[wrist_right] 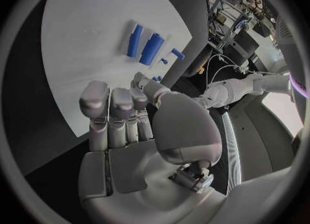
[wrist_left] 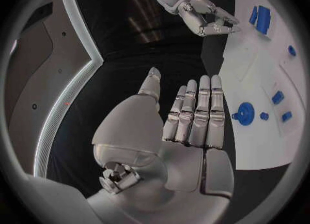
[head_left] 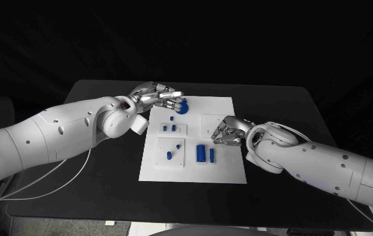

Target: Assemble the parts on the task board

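Observation:
The white task board (head_left: 225,168) lies in the middle of the black table. A round blue part (head_left: 181,108) sits near its far left corner. My left hand (head_left: 159,96) hovers just beside that part with fingers straight and holding nothing; the left wrist view shows the left hand (wrist_left: 190,125) apart from the round part (wrist_left: 243,115). Two upright blue bars (head_left: 205,154) stand in the board's middle. My right hand (head_left: 225,132) hangs over the board just beyond them, fingers curled in, with nothing seen in it. The right wrist view shows the right hand (wrist_right: 129,125) and the bars (wrist_right: 145,45).
Small blue pieces (head_left: 172,150) lie on a raised square at the board's left, and smaller ones (head_left: 171,124) beyond it. A white cable (head_left: 54,177) runs over the table (head_left: 101,139) on the left. The right hand (wrist_left: 203,12) also appears in the left wrist view.

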`<state>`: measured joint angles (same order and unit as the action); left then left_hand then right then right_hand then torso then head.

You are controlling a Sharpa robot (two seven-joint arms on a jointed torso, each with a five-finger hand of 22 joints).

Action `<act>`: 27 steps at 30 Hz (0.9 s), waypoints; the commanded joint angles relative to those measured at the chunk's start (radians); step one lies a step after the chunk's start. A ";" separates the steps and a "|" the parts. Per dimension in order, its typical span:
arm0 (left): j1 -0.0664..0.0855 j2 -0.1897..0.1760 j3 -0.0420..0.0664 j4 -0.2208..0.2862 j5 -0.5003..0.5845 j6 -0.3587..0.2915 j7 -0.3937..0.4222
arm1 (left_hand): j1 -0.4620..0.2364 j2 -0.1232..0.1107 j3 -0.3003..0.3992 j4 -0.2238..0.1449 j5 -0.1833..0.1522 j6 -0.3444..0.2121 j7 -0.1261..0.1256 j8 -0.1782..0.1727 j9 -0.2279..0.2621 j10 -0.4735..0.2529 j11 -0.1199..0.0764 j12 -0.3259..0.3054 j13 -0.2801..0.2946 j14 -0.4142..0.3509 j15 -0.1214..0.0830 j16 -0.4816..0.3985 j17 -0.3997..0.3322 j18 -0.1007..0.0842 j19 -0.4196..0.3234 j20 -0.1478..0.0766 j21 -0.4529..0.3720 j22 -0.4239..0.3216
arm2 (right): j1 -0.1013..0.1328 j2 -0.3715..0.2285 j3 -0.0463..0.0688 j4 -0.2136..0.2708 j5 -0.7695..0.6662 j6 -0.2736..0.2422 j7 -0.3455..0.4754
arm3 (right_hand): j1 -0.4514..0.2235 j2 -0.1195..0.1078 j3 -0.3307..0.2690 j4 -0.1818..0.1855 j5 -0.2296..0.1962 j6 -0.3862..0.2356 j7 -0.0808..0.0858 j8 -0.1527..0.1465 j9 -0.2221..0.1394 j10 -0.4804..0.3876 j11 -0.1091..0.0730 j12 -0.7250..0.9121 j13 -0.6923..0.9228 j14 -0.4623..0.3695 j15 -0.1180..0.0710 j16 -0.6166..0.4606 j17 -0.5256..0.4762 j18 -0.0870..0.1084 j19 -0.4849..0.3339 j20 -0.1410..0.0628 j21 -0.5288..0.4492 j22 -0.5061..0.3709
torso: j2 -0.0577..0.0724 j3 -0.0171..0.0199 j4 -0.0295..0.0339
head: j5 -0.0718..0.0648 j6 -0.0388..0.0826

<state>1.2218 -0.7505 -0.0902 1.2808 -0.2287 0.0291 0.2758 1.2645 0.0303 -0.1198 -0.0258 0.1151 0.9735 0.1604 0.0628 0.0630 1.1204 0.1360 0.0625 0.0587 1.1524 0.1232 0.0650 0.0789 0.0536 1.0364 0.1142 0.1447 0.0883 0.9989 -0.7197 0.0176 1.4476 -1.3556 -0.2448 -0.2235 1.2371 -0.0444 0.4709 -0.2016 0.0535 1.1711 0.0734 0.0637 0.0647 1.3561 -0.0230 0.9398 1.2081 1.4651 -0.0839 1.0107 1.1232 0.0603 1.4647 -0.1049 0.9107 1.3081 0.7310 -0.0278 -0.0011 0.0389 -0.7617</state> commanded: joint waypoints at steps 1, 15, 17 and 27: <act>0.000 0.002 0.001 0.001 0.001 0.000 0.016 | -0.002 0.011 0.000 0.003 0.001 -0.003 -0.001 0.002 0.001 -0.005 0.001 -0.002 0.001 0.003 0.002 -0.003 0.001 0.013 -0.001 -0.004 0.006 -0.001 | -0.005 0.004 -0.001 -0.004 -0.066 0.014 0.051 | -0.003 0.010 0.001 0.000 0.003 0.004 0.005 -0.001 -0.001 -0.003 0.004 0.005 -0.001 -0.003 0.005 0.005 0.000 -0.001 0.009 0.007 0.005 0.117 | 0.000 -0.0011 0.0014 | 0.000 -0.002; 0.000 0.001 0.001 0.002 0.001 0.002 0.011 | -0.003 0.014 -0.002 0.000 0.000 -0.004 -0.001 0.002 0.001 -0.005 0.001 -0.002 0.001 0.003 0.002 -0.003 0.001 0.013 -0.001 -0.004 0.006 -0.001 | -0.017 0.022 -0.005 -0.022 -0.088 0.072 0.031 | -0.010 0.021 -0.016 0.009 0.002 0.015 0.000 -0.001 0.000 -0.003 0.002 0.008 -0.003 -0.003 0.003 0.009 0.002 -0.001 0.008 0.005 0.011 0.117 | -0.001 -0.0017 -0.0008 | 0.004 -0.007; 0.000 0.001 0.001 0.002 0.001 0.003 0.010 | -0.003 0.014 -0.002 0.000 0.000 -0.004 -0.001 0.002 0.001 -0.005 0.001 -0.002 0.001 0.003 0.002 -0.003 0.001 0.013 -0.001 -0.004 0.006 -0.001 | -0.020 0.024 -0.006 -0.025 -0.096 0.074 0.023 | -0.010 0.025 -0.016 0.011 0.004 0.017 0.000 -0.001 0.000 -0.003 0.002 0.007 -0.003 -0.003 0.002 0.010 0.002 -0.001 0.009 0.005 0.013 0.117 | 0.000 -0.0015 -0.0009 | 0.004 -0.007; 0.000 -0.001 0.001 0.003 0.001 0.002 0.007 | -0.003 0.014 -0.002 0.001 0.000 -0.004 -0.001 0.002 0.001 -0.005 0.001 -0.002 0.001 0.003 0.002 -0.003 0.001 0.013 -0.001 -0.004 0.007 -0.001 | -0.027 0.027 -0.008 -0.030 -0.119 0.084 0.002 | -0.020 0.041 0.007 0.017 0.003 0.033 -0.005 0.000 0.001 -0.001 -0.001 0.008 -0.004 -0.003 0.001 0.014 0.005 -0.003 0.009 0.004 0.020 0.119 | -0.001 -0.0015 -0.0009 | 0.005 -0.010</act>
<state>1.2218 -0.7520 -0.0902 1.2811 -0.2286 0.0291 0.2751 1.2598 0.0350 -0.1198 -0.0259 0.1151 0.9735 0.1604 0.0628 0.0630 1.1204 0.1360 0.0626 0.0587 1.1524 0.1232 0.0650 0.0787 0.0536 1.0364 0.1142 0.1447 0.0882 0.9733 -0.6934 0.0104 1.4176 -1.4459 -0.1895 -0.2100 1.2175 -0.0089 0.4737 -0.1849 0.0535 1.1954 0.0672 0.0638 0.0649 1.3562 -0.0231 0.9445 1.2049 1.4651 -0.0839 1.0198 1.1271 0.0603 1.4647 -0.1050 0.9252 1.3078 0.7304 -0.0291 -0.0017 0.0435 -0.7714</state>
